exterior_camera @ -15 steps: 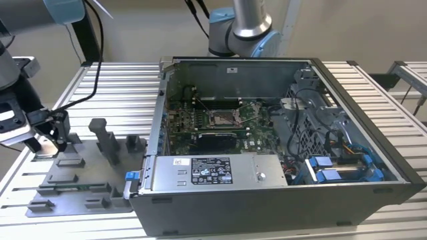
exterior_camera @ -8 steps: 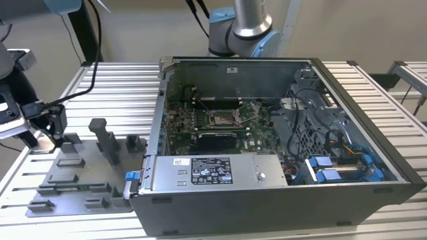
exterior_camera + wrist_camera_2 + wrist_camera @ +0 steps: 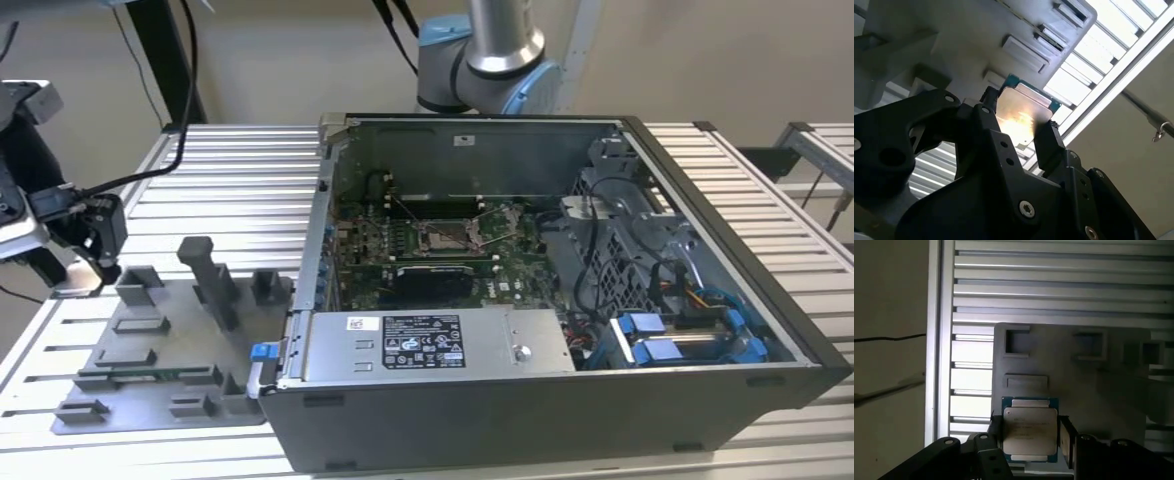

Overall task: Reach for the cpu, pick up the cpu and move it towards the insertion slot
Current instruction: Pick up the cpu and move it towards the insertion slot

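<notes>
While two jaws clamp one cpu (image 3: pixel 1030 432), one insertion slot (image 3: pixel 443 237) lies apart.

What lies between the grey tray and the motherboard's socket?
In the exterior view, the computer case's side wall stands between the grey tray and the socket.

Holding a blue-grey joint of the arm (image 3: pixel 491 55) at the exterior view's top centre, silver tube rising from it. Hanging the wrist (image 3: pixel 60 205) low at that view's far left edge, black cable trailing off it. Clamping the gripper (image 3: pixel 1019 122) in both wrist views: two black fingers (image 3: pixel 1049 142) pressing opposite edges of the cpu (image 3: pixel 1030 432), its flat metal top facing the cameras.
</notes>
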You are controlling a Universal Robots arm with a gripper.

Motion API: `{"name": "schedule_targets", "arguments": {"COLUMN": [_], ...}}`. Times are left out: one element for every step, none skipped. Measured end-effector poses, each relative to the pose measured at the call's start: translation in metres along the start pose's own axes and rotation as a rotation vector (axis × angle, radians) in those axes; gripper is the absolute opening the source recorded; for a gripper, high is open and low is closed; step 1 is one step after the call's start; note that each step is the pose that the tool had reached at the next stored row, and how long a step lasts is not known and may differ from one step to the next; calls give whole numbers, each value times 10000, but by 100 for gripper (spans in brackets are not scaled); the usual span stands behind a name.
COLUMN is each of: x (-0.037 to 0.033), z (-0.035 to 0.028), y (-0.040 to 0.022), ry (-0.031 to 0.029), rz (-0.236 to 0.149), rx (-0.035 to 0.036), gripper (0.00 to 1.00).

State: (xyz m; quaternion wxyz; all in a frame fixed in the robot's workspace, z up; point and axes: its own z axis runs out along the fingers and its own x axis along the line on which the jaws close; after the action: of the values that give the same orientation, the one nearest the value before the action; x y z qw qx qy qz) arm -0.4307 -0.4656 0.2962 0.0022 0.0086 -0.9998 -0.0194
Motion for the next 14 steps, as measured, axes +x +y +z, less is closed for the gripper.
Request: {"name": "schedule_targets", "arguments": {"x": [0,0,0,0,0,0,0,0,1,1,1,1,1,1], "z": [-19,-39,-58,-79,-99,-117,-135,-152,-168,-187,-205,-222,-241,-260], "y": [1,1,2,3,4,5,5,6,7,7,8,9,9,10], "ry": [0,-2,-1,-1,-1,-1,0,0,-1,-1,-1,-1,0,0], "rz": [0,0,0,0,0,0,0,0,0,0,0,0,0,0], "rx": [0,-1,-1,-1,-1,-1,0,0,-1,-1,-1,-1,-1,-1], "gripper": [0,0,0,0,0,0,0,0,0,0,0,0,0,0]}}
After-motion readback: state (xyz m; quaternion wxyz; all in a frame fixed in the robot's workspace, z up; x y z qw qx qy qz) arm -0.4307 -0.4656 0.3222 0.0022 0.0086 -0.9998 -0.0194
